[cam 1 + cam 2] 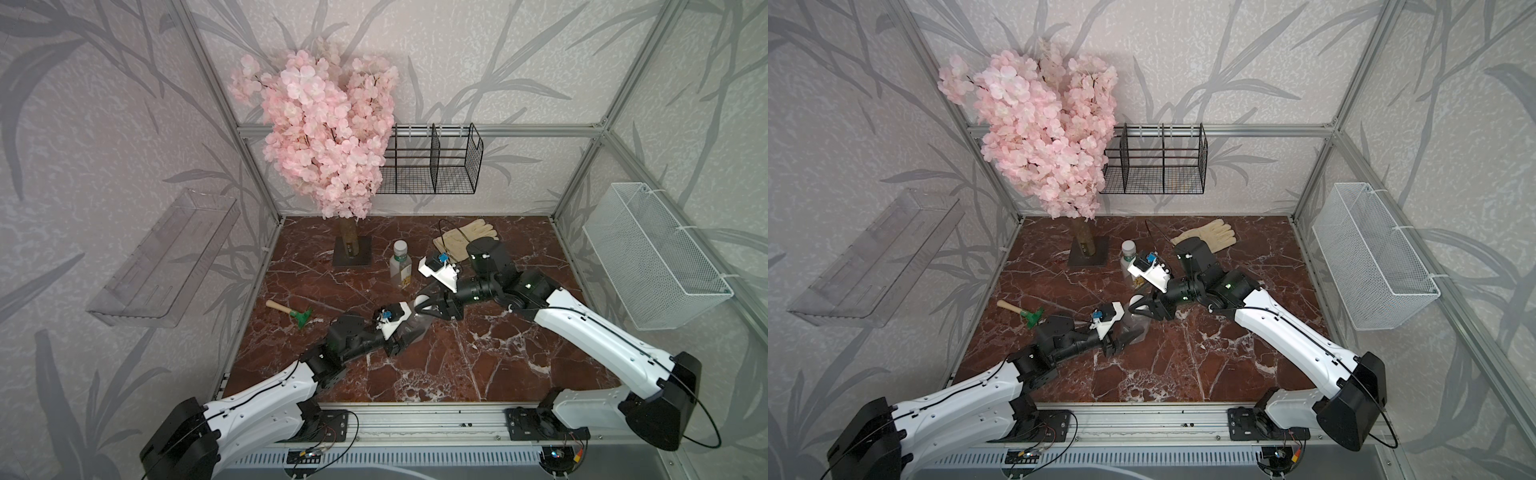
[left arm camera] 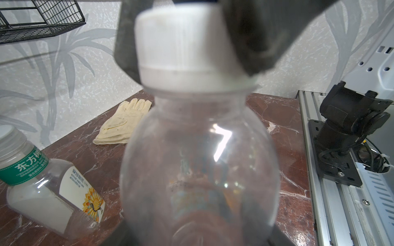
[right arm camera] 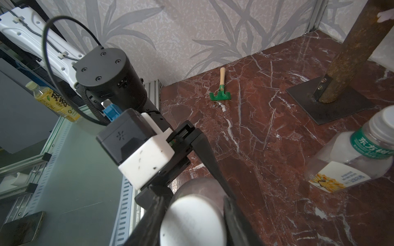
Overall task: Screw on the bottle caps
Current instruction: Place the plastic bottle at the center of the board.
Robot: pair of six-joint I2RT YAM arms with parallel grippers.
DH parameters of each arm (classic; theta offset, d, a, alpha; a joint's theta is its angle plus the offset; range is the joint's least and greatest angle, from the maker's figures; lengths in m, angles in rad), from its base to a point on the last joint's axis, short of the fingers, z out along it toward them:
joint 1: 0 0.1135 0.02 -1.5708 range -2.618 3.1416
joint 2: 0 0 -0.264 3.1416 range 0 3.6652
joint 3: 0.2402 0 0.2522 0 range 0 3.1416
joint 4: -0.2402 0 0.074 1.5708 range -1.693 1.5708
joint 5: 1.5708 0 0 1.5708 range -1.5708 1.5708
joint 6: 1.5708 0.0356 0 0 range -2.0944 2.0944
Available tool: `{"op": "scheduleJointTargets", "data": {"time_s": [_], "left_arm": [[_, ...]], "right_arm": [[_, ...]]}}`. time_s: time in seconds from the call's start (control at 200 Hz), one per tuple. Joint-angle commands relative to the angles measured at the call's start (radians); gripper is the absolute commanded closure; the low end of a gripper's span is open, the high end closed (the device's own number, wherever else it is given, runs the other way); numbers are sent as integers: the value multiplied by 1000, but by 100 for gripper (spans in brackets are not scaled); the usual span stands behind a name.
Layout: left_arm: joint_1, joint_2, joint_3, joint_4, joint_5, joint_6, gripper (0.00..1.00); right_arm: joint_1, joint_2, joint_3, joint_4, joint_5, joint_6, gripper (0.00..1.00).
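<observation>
Two clear bottles point(image 2: 198, 170) point(image 2: 42, 191), two white caps point(image 2: 181, 42) point(image 2: 8, 136), glove point(image 2: 125, 123), rake point(image 3: 220, 93)

In the left wrist view the round bottle point(image 2: 198, 166) is blurred, its base cut off by the edge; the white cap point(image 2: 181, 46) is out of focus too. In a top view the green-banded bottle point(image 1: 1128, 251) is half hidden behind the right arm's camera point(image 1: 1148, 272)

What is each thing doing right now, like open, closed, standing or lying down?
Round bottle, held in the left jaws, cap on its neck.
White cap, squeezed by the right jaws; tightness unclear.
Green-band bottle, standing, capped.
Glove, lying flat.
Little rake, lying down.
</observation>
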Motion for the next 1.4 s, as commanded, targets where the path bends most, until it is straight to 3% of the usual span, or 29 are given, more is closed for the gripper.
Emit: {"op": "scheduleJointTargets", "data": {"time_s": [0.0, 0.215, 0.365, 0.625, 0.995, 1.395], "left_arm": [[-4, -7, 18, 38, 8, 18, 30], [-5, -8, 19, 34, 6, 15, 13], [-4, -13, 19, 31, -14, 11, 0], [-4, -54, 10, 32, -141, -14, 0], [4, -176, -30, 14, -599, -92, 0], [17, -184, -42, 2, -629, -118, 0]], "right_arm": [[4, 8, -9, 8, 30, 31, 100], [4, 13, -2, 1, 83, 42, 100], [4, 18, 4, -6, 194, 42, 100], [-19, 34, 21, 23, 408, 86, 100], [-42, 136, 49, 130, 790, 348, 100], [-43, 249, 39, 288, 1144, 630, 100]]}}
